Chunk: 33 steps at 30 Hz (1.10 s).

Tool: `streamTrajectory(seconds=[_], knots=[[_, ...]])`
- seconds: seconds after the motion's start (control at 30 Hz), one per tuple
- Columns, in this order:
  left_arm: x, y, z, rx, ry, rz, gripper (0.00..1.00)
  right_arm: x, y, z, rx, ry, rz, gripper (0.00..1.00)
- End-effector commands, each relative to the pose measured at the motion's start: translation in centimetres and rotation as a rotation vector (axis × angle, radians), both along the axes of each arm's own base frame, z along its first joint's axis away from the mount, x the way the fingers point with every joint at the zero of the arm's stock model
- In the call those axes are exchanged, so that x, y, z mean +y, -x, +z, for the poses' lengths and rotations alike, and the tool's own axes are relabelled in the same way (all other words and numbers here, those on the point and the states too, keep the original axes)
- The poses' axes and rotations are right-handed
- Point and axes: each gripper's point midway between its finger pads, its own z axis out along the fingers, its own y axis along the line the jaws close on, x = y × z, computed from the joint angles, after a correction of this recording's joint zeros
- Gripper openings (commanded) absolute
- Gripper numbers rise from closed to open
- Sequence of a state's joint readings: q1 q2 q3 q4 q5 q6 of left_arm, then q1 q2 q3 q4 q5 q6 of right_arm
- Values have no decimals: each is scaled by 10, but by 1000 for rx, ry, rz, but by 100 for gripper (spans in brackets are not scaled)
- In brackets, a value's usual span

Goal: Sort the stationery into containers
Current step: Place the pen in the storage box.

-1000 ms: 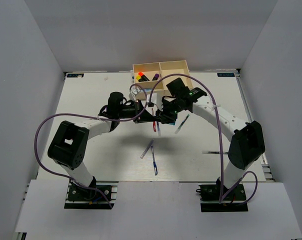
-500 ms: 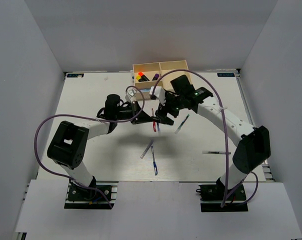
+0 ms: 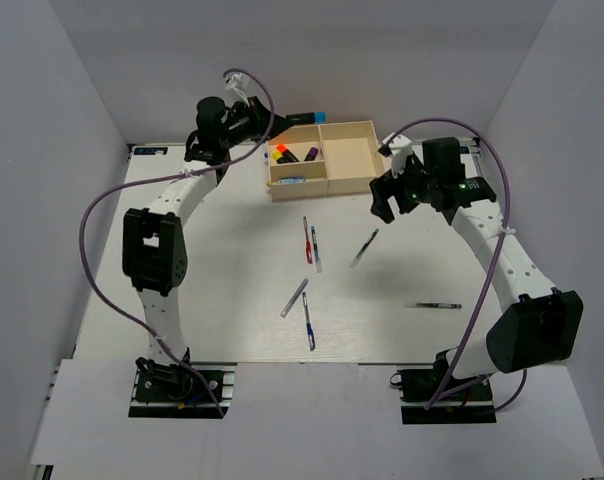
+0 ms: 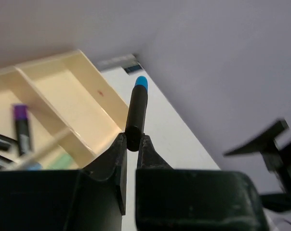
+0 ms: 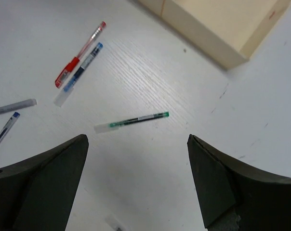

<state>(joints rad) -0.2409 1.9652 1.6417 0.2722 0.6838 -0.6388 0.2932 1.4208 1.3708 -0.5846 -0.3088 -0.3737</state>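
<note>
I see my left gripper [image 3: 282, 121] lifted high at the far side of the table [image 3: 202, 280]. Its two fingers [image 4: 117, 154] are pinched tight on a black marker with a blue end [image 4: 137, 111]. The marker sticks out past the fingers, blue end first. It is up in the air by the far edge of the tray [image 3: 352, 188]. I cannot tell which box of the tray it hangs over.

My right gripper [image 3: 384, 200] is just beside the right side of the tray. It is up in the air, well above the table. Its two sides stand wide apart and nothing is between them.

The far small box of the tray has a marker with an orange end [image 3: 281, 153] and a marker with a purple end [image 3: 310, 153]. The near small box has a pale blue piece [image 3: 290, 182].

The other things lie loose on the table. A red pen [image 3: 306, 233] and a blue pen [image 3: 315, 248] lie side by side near the middle. A green pen [image 3: 364, 247] lies to their right, below my right gripper. Closer to me are a see-through pen [image 3: 294, 298] and a second blue pen [image 3: 309, 328]. A black pen [image 3: 433, 305] lies alone on the right, well apart from the rest.
</note>
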Motion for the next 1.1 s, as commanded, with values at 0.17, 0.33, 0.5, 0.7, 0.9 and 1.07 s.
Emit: streamTrajectory(seconds=[0.17,0.33,0.5,0.7,0.9,1.07], knots=[[32,-114,-28,-90,-78,249,0,-43,17,-33,127,-85,-171,89],[21,-126,-73,-86,-144,241,0,-61,20,-44,162,-75,-205,89],[21,-131,-96,-81,-179,232,0,-68,19,-50,198,-80,-210,89],[23,-131,-119,-35,-211,239,33,-71,20,-58,222,-65,-202,89],[27,-131,-120,-32,-238,254,75,-76,25,-58,202,-16,-168,88],[36,-122,-79,-64,-234,265,76,-85,43,-67,204,75,-127,85]])
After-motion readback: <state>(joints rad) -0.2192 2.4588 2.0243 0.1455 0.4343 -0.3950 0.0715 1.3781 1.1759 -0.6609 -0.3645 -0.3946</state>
